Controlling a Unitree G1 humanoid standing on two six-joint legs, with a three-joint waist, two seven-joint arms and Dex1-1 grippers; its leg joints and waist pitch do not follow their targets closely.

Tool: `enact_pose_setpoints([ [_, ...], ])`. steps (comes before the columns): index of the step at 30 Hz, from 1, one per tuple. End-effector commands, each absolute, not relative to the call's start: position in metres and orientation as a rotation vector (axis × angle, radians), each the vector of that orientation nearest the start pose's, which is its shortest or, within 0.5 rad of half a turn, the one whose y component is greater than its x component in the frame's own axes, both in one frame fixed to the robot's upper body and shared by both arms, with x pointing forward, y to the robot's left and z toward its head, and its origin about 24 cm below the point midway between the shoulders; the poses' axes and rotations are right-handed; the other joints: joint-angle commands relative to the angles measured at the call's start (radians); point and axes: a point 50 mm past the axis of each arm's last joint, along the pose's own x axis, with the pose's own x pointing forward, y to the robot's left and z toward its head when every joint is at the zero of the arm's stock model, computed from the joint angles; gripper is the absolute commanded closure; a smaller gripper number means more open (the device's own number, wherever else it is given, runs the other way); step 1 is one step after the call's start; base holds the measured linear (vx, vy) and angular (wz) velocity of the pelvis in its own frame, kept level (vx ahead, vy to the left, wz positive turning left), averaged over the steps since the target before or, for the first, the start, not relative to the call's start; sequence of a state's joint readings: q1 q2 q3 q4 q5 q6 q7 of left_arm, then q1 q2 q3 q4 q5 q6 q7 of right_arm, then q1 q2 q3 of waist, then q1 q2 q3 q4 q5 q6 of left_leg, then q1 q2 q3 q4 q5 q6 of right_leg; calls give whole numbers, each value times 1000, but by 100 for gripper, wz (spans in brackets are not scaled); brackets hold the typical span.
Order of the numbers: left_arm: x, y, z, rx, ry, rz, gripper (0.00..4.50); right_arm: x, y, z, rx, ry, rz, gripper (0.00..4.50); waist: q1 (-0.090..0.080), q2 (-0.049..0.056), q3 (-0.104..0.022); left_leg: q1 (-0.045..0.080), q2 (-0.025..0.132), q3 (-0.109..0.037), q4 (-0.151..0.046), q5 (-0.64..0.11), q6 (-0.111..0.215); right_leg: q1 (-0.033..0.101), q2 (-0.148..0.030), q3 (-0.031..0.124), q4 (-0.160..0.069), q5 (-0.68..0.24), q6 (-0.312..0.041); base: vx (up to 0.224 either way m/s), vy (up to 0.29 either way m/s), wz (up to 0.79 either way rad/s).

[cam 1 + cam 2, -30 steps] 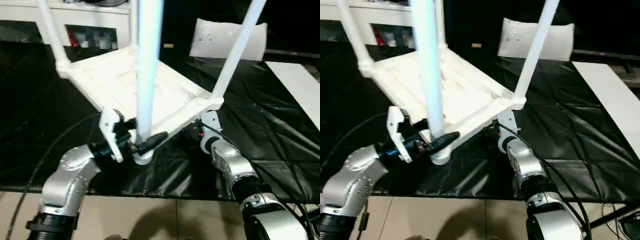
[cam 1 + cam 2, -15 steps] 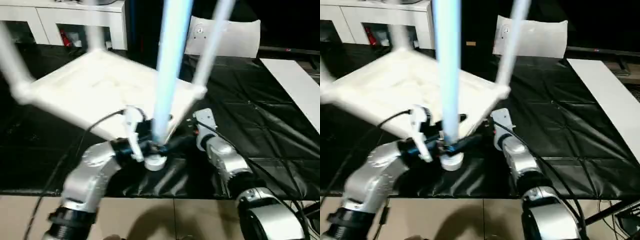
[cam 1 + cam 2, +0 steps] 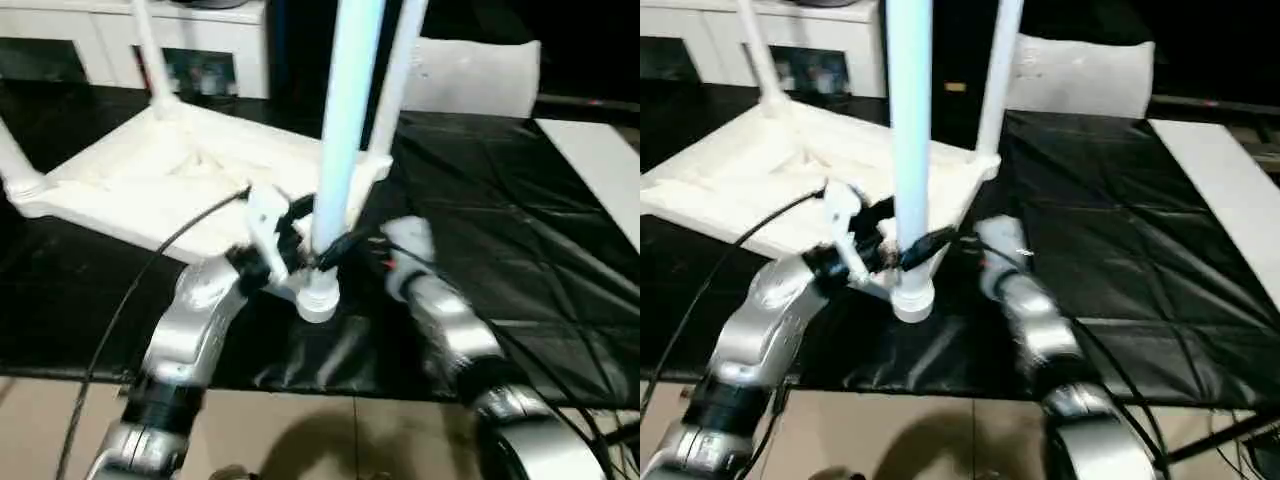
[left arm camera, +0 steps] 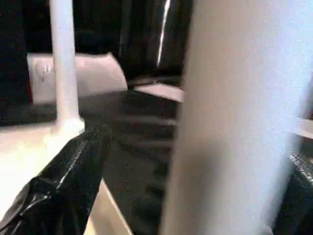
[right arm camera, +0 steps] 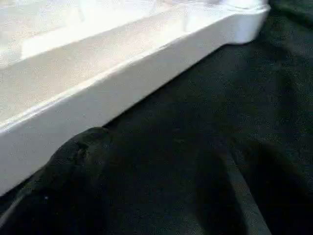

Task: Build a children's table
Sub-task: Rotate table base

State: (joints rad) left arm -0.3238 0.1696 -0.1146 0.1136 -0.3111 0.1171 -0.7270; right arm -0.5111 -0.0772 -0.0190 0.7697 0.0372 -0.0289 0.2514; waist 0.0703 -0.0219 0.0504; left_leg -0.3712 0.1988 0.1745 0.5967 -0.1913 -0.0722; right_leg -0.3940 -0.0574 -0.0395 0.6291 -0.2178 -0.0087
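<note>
The children's table [image 3: 150, 170] lies upside down on the black-covered work table [image 3: 520, 230], its white legs pointing up. Its near corner socket [image 3: 318, 300] hangs at the work table's front edge, and the near leg [image 3: 345, 120] rises from it. My left gripper [image 3: 312, 255] is open, with its fingers on either side of that leg's base; the left wrist view shows a gap between one finger [image 4: 73, 171] and the leg [image 4: 230, 122]. My right gripper [image 3: 385, 262] is open, low beside the tabletop's edge [image 5: 122, 83], holding nothing.
A white cabinet [image 3: 100, 40] stands behind the work table at the back left. A white cushion-like bag [image 3: 470, 75] lies at the back and a white board [image 3: 600, 160] at the right. Beige floor [image 3: 300, 430] begins just past the front edge.
The upturned table has swung round, its far corners moving left, and the near leg has shifted right with my left gripper. The right arm has hardly moved. The camera has also shifted.
</note>
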Motion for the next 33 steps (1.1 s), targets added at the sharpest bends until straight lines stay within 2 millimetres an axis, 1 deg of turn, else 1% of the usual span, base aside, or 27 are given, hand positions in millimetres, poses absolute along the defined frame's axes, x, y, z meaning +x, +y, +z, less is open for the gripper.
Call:
enact_pose_setpoints([
  [1,280,102,88,-101,-62,-937,3,330,-142,23,-11,205,297,0,5,22,-65,15,30,-5,-68,-125,-3,55,-66,42,-53,120,-222,0,0,0],
  [2,271,105,83,-115,-52,-927,3,323,-145,26,-11,184,309,0,7,17,-63,13,31,-5,-68,-139,0,58,-66,43,-58,103,-211,0,0,0],
  [4,266,107,81,-125,-48,-915,3,319,-147,28,-11,173,319,0,8,19,-57,13,32,-4,-73,-177,-2,52,-64,43,-65,34,-199,0,0,0],
  [6,255,115,79,-149,-43,-884,3,309,-151,29,-1,173,330,0,7,15,-48,14,33,-5,-82,-258,-15,45,-66,45,-82,-135,-175,0,0,0],
  [7,253,117,78,-151,-40,-879,3,307,-152,30,0,172,330,0,7,17,-46,19,33,-6,-83,-284,-21,40,-66,46,-88,-199,-164,0,0,0],
  [9,245,126,73,-156,-17,-839,3,300,-156,31,8,168,327,0,7,17,-42,16,35,-8,-87,-297,-24,38,-66,47,-91,-233,-150,0,0,0],
  [10,241,133,70,-158,-4,-807,3,296,-158,33,18,165,324,0,5,19,-41,19,33,-8,-87,-317,-28,33,-65,48,-96,-278,-134,0,0,0],
  [11,236,142,68,-169,7,-750,3,290,-159,36,31,159,323,0,3,19,-41,15,33,-10,-88,-310,-29,36,-64,49,-96,-275,-120,0,0,0],
  [12,232,148,68,-180,7,-705,3,286,-160,38,48,164,322,0,2,22,-41,14,33,-11,-88,-306,-30,34,-61,49,-94,-260,-114,0,0,0],
  [13,232,148,68,-180,7,-705,3,286,-160,38,48,164,322,0,1,21,-41,13,33,-11,-89,-305,-28,35,-61,48,-95,-255,-111,0,0,0],
  [16,221,167,71,-192,-8,-524,3,272,-156,50,120,170,352,0,-2,21,-43,10,33,-12,-88,-284,-23,35,-58,48,-91,-207,-112,0,0,0],
  [17,221,168,71,-192,-8,-517,3,272,-155,50,123,170,353,0,-3,17,-42,10,33,-12,-89,-290,-20,35,-57,47,-92,-208,-109,0,0,0],
  [18,218,178,70,-169,10,-401,3,265,-150,55,152,173,382,0,-4,13,-41,9,31,-10,-88,-287,-17,33,-57,47,-94,-214,-107,0,0,0],
  [19,217,184,69,-143,14,-334,3,260,-146,57,172,178,394,0,-3,15,-40,8,33,-11,-89,-287,-16,35,-57,47,-93,-214,-103,0,0,0],
  [20,215,189,68,-113,25,-270,3,256,-142,59,183,189,395,0,-3,15,-39,8,32,-11,-89,-288,-15,33,-56,47,-97,-227,-88,0,0,0],
  [21,216,190,67,-98,34,-247,3,255,-140,58,176,201,381,0,-5,10,-39,7,31,-13,-90,-280,-18,33,-55,47,-97,-230,-77,0,0,0],
  [23,217,188,68,-83,35,-251,3,254,-139,57,166,223,367,0,-4,12,-38,9,29,-13,-91,-278,-22,31,-56,48,-100,-254,-67,0,0,0],
  [24,219,186,69,-83,27,-254,3,254,-138,55,162,235,360,0,-4,12,-37,11,29,-14,-91,-298,-33,26,-58,48,-103,-296,-60,0,0,0],
  [25,224,185,69,-69,38,-237,3,255,-137,57,165,216,368,0,-2,16,-39,14,29,-14,-90,-301,-37,24,-59,49,-103,-298,-59,0,0,0],
  [26,225,184,69,-67,37,-236,3,255,-137,57,162,213,371,0,-1,15,-39,16,29,-14,-90,-309,-41,22,-59,50,-104,-293,-56,0,0,0],
  [27,233,181,70,-62,32,-223,3,257,-136,59,143,192,379,0,2,15,-39,12,28,-15,-91,-301,-41,25,-61,51,-104,-285,-54,0,0,0],
  [28,233,181,70,-62,32,-223,3,257,-136,59,143,192,379,0,4,14,-40,10,24,-10,-88,-296,-30,26,-67,55,-105,-285,-53,0,0,0],
  [29,236,180,72,-61,25,-224,3,258,-136,59,139,192,376,0,7,10,-42,6,20,-7,-83,-280,-10,31,-78,61,-106,-282,-59,0,0,0],
  [30,236,180,72,-61,25,-224,3,258,-136,59,139,192,376,0,26,4,-47,-16,10,-4,-61,-190,73,53,-120,84,-119,-273,-78,0,0,0],
  [31,237,179,73,-61,20,-223,3,257,-136,60,140,200,372,0,41,-4,-50,-31,7,-18,-21,-136,133,71,-178,121,-138,-278,-89,0,0,0],
  [32,238,177,74,-60,20,-223,3,256,-136,61,138,206,369,0,49,4,-51,-40,12,-33,3,-112,160,80,-218,143,-149,-289,-105,8,55,-3],
  [33,238,176,74,-58,23,-226,3,255,-136,62,139,211,364,0,63,1,-56,-60,17,-57,56,-90,190,88,-267,184,-164,-295,-131,23,113,-5],
])
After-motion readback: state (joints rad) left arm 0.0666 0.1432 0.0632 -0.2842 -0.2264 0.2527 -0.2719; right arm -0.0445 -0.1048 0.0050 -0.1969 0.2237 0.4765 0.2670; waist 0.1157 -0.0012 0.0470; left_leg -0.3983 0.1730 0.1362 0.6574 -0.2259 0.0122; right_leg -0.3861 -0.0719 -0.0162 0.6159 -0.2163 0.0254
